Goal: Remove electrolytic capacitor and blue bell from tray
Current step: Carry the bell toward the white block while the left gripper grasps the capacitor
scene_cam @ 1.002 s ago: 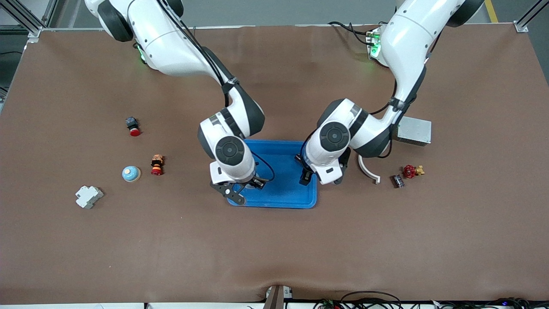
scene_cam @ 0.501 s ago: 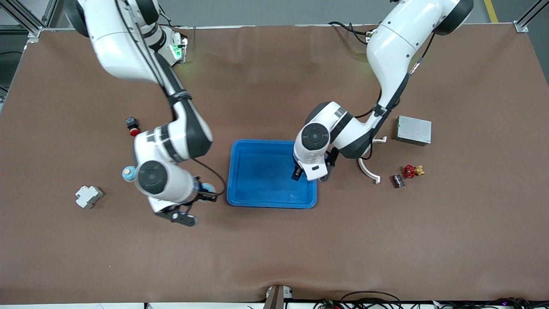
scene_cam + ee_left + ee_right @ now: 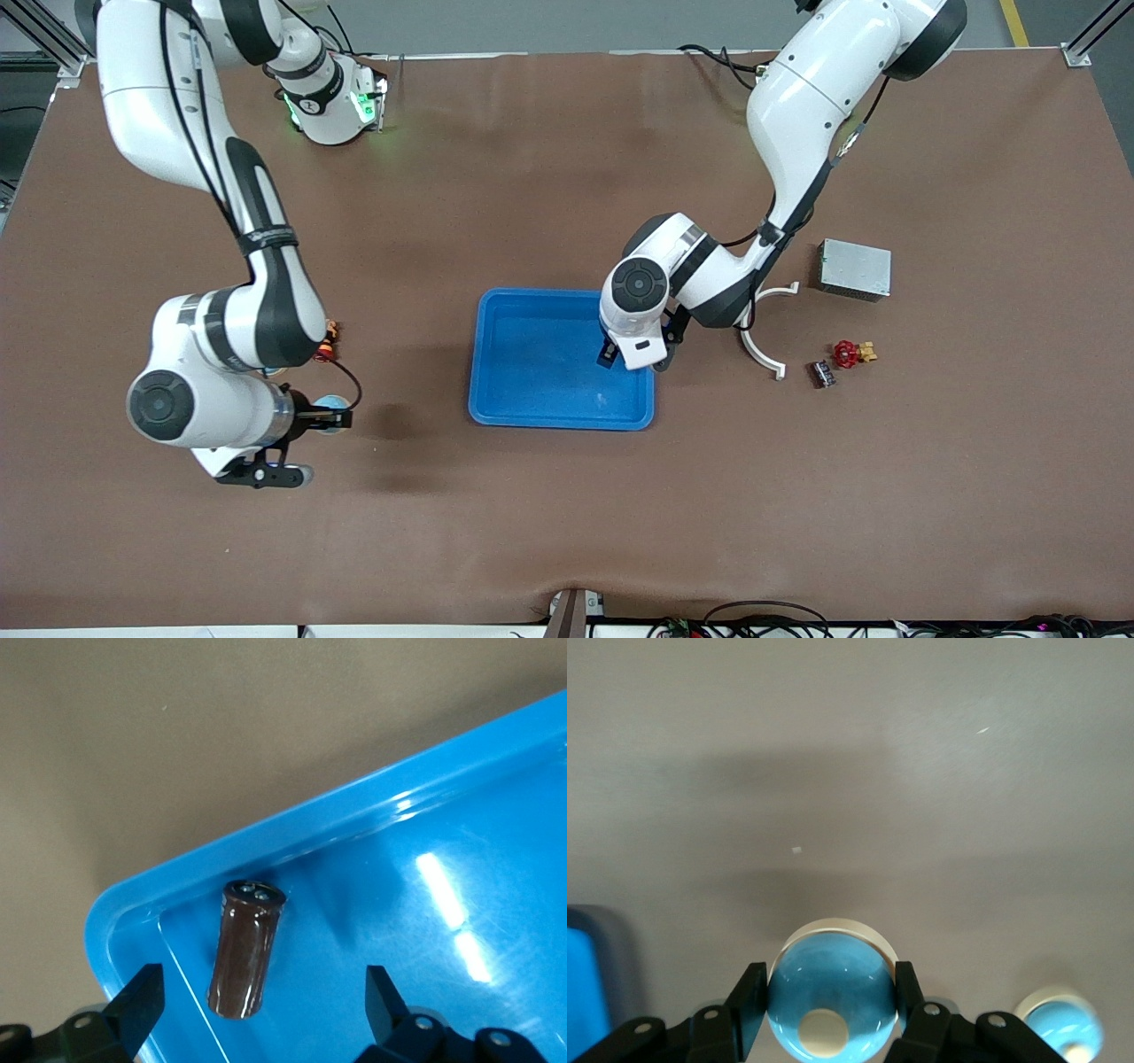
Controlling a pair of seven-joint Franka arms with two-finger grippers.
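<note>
Capacitor (image 3: 246,949), a brown cylinder, sits in the blue tray (image 3: 532,408) in the corner toward the left arm's end of the worktop (image 3: 567,532), close against the tray wall; its long axis leans, with the terminal end up toward the rim. The left tool (image 3: 257,1010) hangs over it with fingers (image 3: 137,1001) spread wide on either side, touching nothing. The right tool (image 3: 824,1005) is up over the bare worktop toward the right arm's end, between the tray and that edge, pinching a blue bell (image 3: 828,1001) by its sides, its dome and pale button facing the wrist camera. A second blue bell (image 3: 1059,1028) stands on the worktop nearby. A grey box (image 3: 855,268), a red valve (image 3: 849,354) and a white curved piece (image 3: 762,350) lie toward the left arm's end.
</note>
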